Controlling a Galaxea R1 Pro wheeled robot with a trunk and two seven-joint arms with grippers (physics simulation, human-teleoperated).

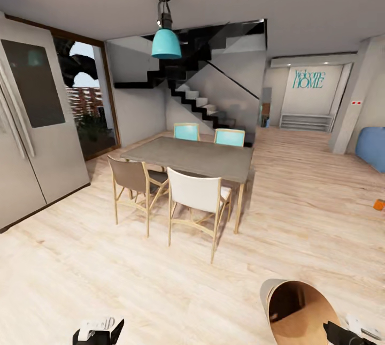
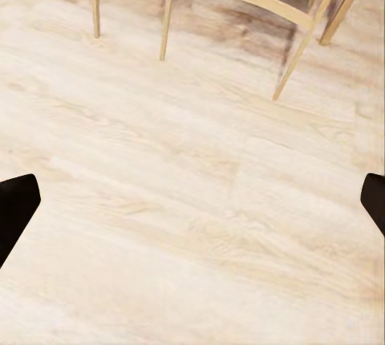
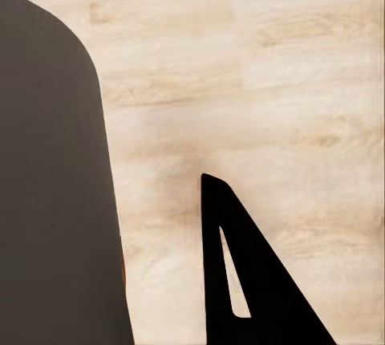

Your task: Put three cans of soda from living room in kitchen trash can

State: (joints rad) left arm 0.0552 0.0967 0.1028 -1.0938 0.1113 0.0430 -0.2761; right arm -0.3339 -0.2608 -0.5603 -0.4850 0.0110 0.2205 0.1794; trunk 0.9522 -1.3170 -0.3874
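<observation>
Teal pendant lamp (image 1: 166, 40); grey table (image 1: 192, 155); pale wood-grain floor (image 1: 299, 195); bin (image 1: 299, 313) coppery-brown inside; orange can (image 1: 378, 205).

Your head camera looks forward and slightly down across the kitchen toward the dining table (image 1: 192, 156) and the stairs (image 1: 200, 100) beyond. Your left wrist camera faces the wood floor (image 2: 192, 200) from fairly near, catching chair legs (image 2: 301, 48) the head view shares. Your right wrist camera sits close above that floor.
</observation>
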